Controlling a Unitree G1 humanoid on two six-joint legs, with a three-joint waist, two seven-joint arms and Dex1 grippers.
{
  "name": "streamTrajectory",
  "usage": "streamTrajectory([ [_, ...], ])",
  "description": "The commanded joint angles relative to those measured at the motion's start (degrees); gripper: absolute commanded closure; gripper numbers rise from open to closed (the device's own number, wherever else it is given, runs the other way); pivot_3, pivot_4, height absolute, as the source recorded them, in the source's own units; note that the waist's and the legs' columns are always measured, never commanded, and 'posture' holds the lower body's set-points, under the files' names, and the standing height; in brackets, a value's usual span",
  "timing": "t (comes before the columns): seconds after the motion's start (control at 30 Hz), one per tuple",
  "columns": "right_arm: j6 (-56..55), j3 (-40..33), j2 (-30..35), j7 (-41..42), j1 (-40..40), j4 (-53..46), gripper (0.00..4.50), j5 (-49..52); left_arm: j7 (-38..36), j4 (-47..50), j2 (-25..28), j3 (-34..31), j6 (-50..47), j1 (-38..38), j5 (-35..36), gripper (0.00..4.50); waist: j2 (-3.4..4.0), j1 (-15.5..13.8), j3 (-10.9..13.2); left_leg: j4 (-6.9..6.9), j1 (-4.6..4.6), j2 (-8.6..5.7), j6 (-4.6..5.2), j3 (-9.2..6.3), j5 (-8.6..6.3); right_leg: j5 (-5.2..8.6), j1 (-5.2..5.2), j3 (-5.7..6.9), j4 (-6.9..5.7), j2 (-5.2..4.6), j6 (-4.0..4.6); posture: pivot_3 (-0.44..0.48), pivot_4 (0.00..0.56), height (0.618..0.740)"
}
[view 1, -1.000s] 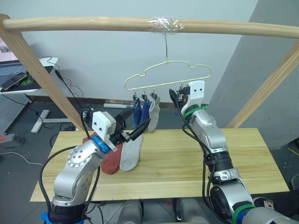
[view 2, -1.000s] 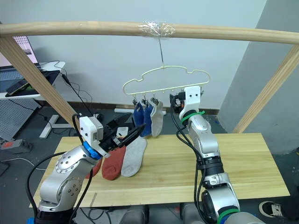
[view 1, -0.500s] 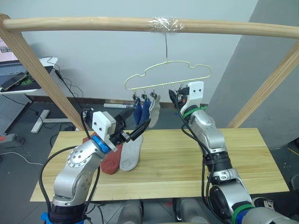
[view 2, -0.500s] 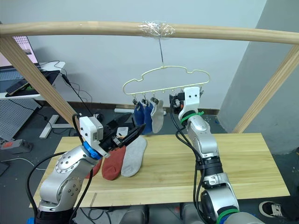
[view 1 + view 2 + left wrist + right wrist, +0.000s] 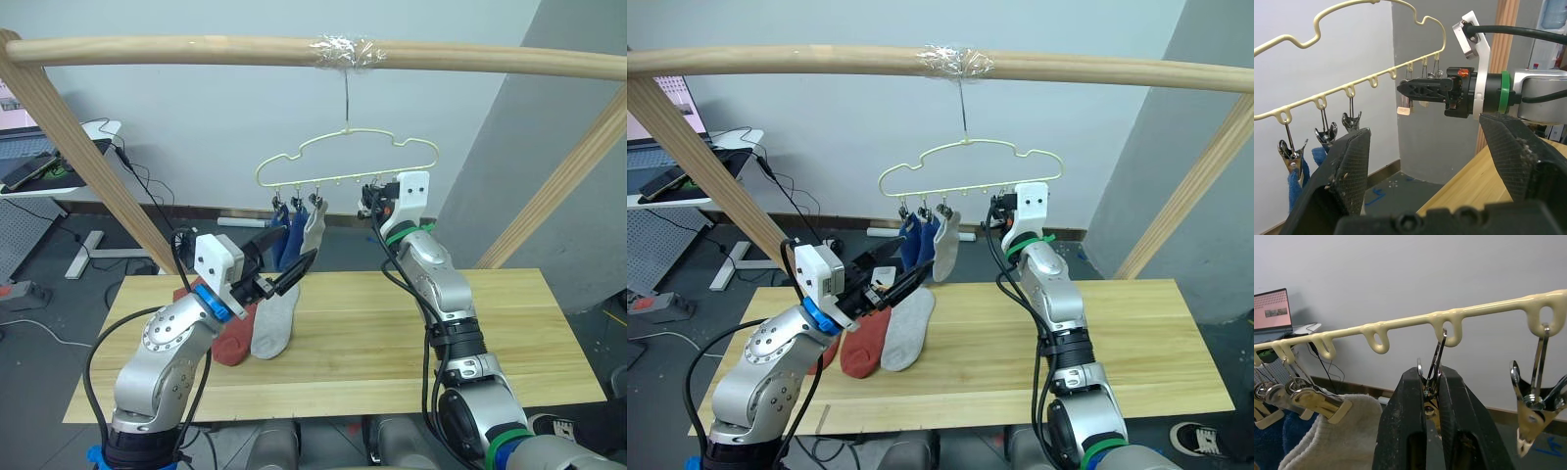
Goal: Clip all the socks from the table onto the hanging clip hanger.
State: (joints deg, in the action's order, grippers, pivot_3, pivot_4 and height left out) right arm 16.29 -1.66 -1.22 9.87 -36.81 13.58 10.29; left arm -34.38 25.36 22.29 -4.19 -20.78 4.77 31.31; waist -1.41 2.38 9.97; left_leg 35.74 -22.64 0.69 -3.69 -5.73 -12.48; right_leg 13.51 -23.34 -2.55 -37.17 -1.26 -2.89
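R wrist view gives what the head views can't: right pincer (image 5: 1432,396) clenched on a metal clip (image 5: 1433,369) hanging from a loop of the clip hanger (image 5: 1449,316), w/ the next clip just beside it free. Same view catches the light grey sock (image 5: 1327,431) top pinched in its clip, blue fabric beside it. L wrist view shows left pincer (image 5: 1435,147) spread wide, nothing between its fingers, facing the hanger's underside and the right pincer at the clip row. Head views give the layout: hanger hooked by wire to a wooden bar (image 5: 196,49), pale yellow, cloud-shaped outline, tilted a bit. Three socks clipped at its left end: two blue socks (image 5: 286,235) and the grey one, hanging close together. On the table (image 5: 392,343), left part, a rust-red sock (image 5: 233,338) and a grey sock (image 5: 276,323) lie side by side, touching; a second red one partly hidden behind the left arm. Left pincer hangs above them, in front of the hanging socks.
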Motion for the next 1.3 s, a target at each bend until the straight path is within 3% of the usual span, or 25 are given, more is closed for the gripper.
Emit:
streamTrajectory([
  [0.03, 2.5, -0.3, 0.5, 0.8, -1.3, -3.5, 4.47, 1.5, 1.4, 0.9, 1.0, 0.3, -1.2, -1.6, -1.5, 0.56, 0.03, 0.0, 0.0, 0.0, 0.0, 0.0, 0.0, 0.0, 0.0, 0.0, 0.0, -0.01, 0.0, 0.0, 0.0, -0.002, 0.091, 0.74],
  [0.27, 16.2, -0.3, 4.6, 3.7, -1.2, -11.7, 4.47, 5.1, 7.3, -8.5, 3.7, 2.5, -4.9, -4.7, -11.6, 0.56, 0.33, 0.3, -0.2, 0.01, 0.03, 0.0, 0.0, 0.0, 0.0, -0.1, 0.0, -0.01, -0.04, 0.02, 0.17, -0.023, 0.098, 0.74],
  [0.43, 23.6, -0.6, 8.1, 4.8, -0.7, -16.8, 4.47, 7.4, 11.0, -25.8, 1.6, 5.6, 0.5, 0.1, -20.3, 0.56, 0.35, 0.3, -0.2, 0.08, 0.04, 0.0, 0.01, -0.03, 0.01, 0.04, 0.01, 0.02, -0.09, 0.04, -0.06, -0.047, 0.111, 0.74],
  [0.7, 27.9, -1.2, 8.5, 2.9, 0.7, -20.6, 4.47, 7.8, 10.7, -49.4, -4.5, 9.7, 8.9, 12.4, -26.7, 0.56, 0.36, 0.9, -0.2, 0.15, -0.02, 0.0, 0.02, -0.02, 0.0, 0.0, 0.0, 0.01, -0.07, 0.05, -0.1, -0.086, 0.135, 0.74],
  [0.9, 29.2, -1.5, 8.5, 2.0, 0.4, -21.9, 4.47, 7.6, 11.3, -59.2, -6.0, 10.9, 8.0, 16.9, -29.9, 0.56, 0.37, 2.1, -0.2, 0.12, -0.02, 0.01, 0.03, -0.01, 0.0, 0.01, -0.02, 0.0, -0.08, 0.05, -0.11, -0.116, 0.142, 0.74],
  [1.07, 29.6, -2.2, 8.5, 1.2, 0.5, -22.3, 4.47, 7.6, 10.9, -61.9, -6.1, 10.9, 6.9, 17.8, -30.7, 0.56, 0.37, 2.6, -0.2, 0.15, -0.01, 0.0, 0.03, -0.03, 0.0, -0.01, -0.01, 0.0, -0.12, 0.04, -0.13, -0.123, 0.144, 0.74],
  [1.17, 29.6, -2.2, 8.4, 1.0, 0.4, -22.2, 4.47, 7.6, 9.2, -61.6, -6.4, 11.0, 7.5, 17.4, -30.4, 1.17, 0.37, 2.6, -0.2, 0.17, 0.02, 0.0, 0.03, -0.02, 0.0, -0.01, 0.0, -0.01, -0.17, 0.04, -0.13, -0.123, 0.147, 0.74],
  [1.3, 29.5, -2.4, 8.2, 1.1, 0.2, -21.8, 4.47, 7.6, 8.5, -59.0, -6.8, 11.5, 7.9, 16.4, -30.6, 2.36, 0.37, 2.6, -0.2, 0.16, 0.01, 0.0, 0.03, -0.03, 0.0, 0.0, 0.0, -0.01, -0.16, 0.04, -0.13, -0.117, 0.148, 0.74],
])
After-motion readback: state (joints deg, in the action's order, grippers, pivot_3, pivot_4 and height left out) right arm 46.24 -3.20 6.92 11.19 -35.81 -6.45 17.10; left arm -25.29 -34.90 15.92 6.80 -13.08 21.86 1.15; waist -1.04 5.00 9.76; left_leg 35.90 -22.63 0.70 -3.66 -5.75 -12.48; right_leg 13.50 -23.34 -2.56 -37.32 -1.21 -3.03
